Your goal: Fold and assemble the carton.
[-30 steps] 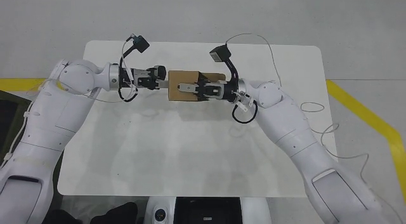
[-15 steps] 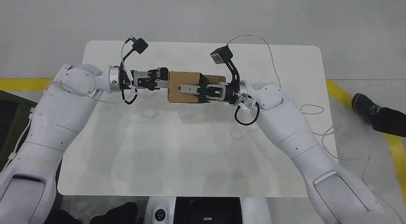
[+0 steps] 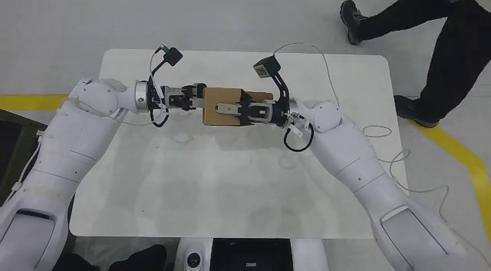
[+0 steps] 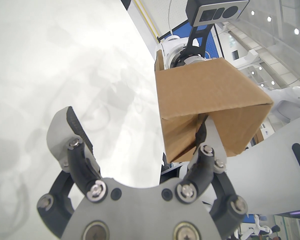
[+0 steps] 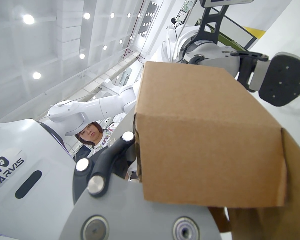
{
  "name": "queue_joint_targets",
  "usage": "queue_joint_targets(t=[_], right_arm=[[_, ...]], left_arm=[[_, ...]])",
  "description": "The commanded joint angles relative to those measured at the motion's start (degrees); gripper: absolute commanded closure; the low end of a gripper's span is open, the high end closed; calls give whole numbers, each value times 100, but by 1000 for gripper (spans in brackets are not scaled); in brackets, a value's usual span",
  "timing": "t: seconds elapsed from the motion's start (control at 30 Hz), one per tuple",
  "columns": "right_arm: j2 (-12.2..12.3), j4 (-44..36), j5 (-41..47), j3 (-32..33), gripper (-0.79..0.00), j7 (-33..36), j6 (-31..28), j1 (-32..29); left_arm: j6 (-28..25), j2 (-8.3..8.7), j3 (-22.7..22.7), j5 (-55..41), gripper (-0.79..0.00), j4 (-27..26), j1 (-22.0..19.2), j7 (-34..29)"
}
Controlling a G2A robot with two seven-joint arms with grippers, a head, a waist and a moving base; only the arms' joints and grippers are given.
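Above the white desk [image 3: 230, 194] hangs 1 brown cardboard carton [image 3: 221, 95] near the middle of its far edge, opened into a tube. The right gripper [image 3: 230, 107] pinches the carton's top wall, 1 finger lying along the outside. The left gripper [image 4: 140, 123] is spread wide at the opposite open end, 1 finger inside, the other clear of the cardboard.

top view looks down on table [image 3: 230, 186], 2 wrist views close, facing across shared carton [image 3: 222, 93]
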Motion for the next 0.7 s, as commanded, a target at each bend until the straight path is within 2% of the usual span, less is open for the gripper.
queue_joint_targets(t=[0.0,0.4,0.67], right_arm=[[6,11,14,-20,0,-4,-4,12],[33,564,-346,-70,0,61,126,156],[-35,788,-700,-287,0,120,981,211]], left_arm=[[-1,3,26,-16,-785,8,-15,1],[-134,86,-27,247,-785,185,-141,134],[-592,182,-104,1026,-785,212,-55,592]])
